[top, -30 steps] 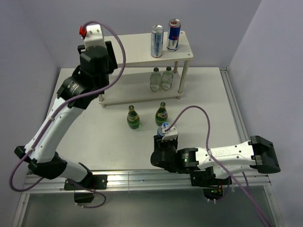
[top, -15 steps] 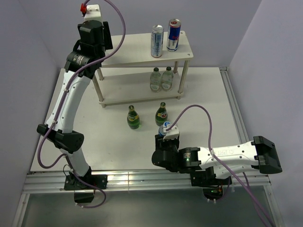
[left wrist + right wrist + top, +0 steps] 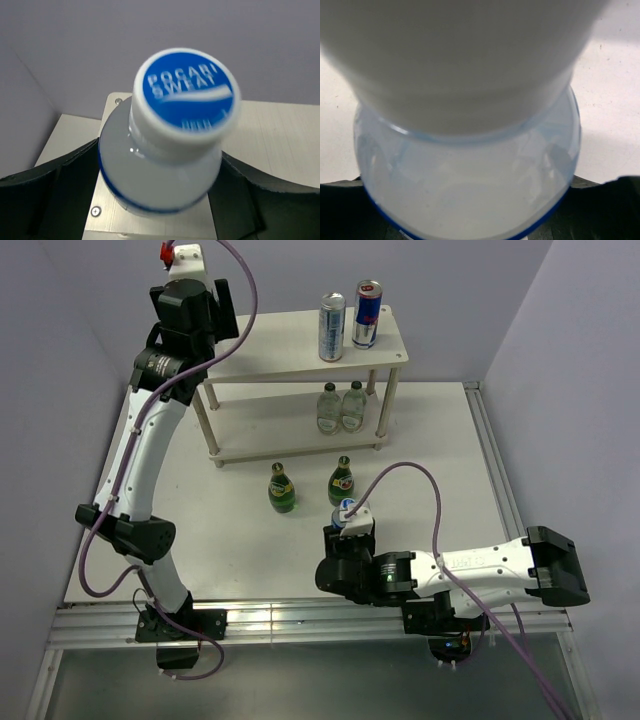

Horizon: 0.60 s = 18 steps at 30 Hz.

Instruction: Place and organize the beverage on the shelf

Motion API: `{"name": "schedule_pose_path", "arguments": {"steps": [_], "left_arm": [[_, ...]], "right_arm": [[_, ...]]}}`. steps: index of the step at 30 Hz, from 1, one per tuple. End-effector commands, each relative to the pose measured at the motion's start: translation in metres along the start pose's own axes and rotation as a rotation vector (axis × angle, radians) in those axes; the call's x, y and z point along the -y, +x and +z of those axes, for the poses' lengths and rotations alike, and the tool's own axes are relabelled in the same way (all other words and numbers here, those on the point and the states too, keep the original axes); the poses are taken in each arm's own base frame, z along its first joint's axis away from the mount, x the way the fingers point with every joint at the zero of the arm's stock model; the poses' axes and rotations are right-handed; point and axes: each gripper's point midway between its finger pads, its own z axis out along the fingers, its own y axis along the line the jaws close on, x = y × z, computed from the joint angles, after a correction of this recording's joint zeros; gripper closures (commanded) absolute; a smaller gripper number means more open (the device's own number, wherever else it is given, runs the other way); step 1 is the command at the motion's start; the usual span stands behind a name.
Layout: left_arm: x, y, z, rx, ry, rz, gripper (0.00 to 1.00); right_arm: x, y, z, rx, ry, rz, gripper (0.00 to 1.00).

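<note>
My left gripper [image 3: 190, 302] is raised high beside the left end of the shelf [image 3: 290, 345]. In the left wrist view it [image 3: 159, 202] is opening around a clear plastic bottle [image 3: 160, 170] with a blue "Pocari Sweat" cap [image 3: 182, 95]. My right gripper [image 3: 346, 532] is low on the table, shut on the second blue-capped bottle [image 3: 347, 508], which fills the right wrist view [image 3: 470, 190]. Two slim cans [image 3: 331, 327] [image 3: 366, 314] stand on the shelf top. Two green glass bottles [image 3: 281, 488] [image 3: 342, 481] stand on the table in front of the shelf.
Two pale glass bottles [image 3: 328, 407] [image 3: 353, 405] stand on the shelf's lower board. The white table [image 3: 440, 470] is bounded by purple walls at the back and sides and by a metal rail [image 3: 300, 615] at the near edge.
My left arm has straightened and moved its bottle further back, off the shelf's left end. My right gripper has stayed on its bottle.
</note>
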Motion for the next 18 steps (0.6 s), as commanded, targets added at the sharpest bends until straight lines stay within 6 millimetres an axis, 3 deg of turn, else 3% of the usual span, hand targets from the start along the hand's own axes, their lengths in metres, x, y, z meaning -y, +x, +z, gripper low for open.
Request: {"name": "schedule_pose_path", "arguments": {"steps": [1,6,12,15,17,18], "left_arm": [[-0.003,-0.038,-0.009,0.116,0.015,-0.069,0.15],[-0.005,-0.032,-0.003,0.101,0.008,-0.069,0.09],[-0.009,-0.024,-0.004,0.089,-0.004,-0.070,0.09],[-0.011,-0.025,-0.010,0.086,0.002,-0.085,0.09],[-0.012,-0.023,-0.018,0.078,0.013,-0.105,0.09],[-0.013,-0.023,-0.022,0.076,0.021,-0.114,0.03]], "right_arm": [[-0.010,-0.045,-0.003,0.106,0.029,0.140,1.00],[-0.010,-0.049,-0.002,0.111,0.032,0.131,1.00],[-0.013,-0.066,-0.004,0.136,0.026,0.125,1.00],[-0.016,-0.081,-0.006,0.154,0.018,0.116,1.00],[-0.022,-0.103,-0.009,0.177,-0.006,0.117,1.00],[-0.026,-0.118,-0.012,0.191,-0.021,0.136,1.00]]}}
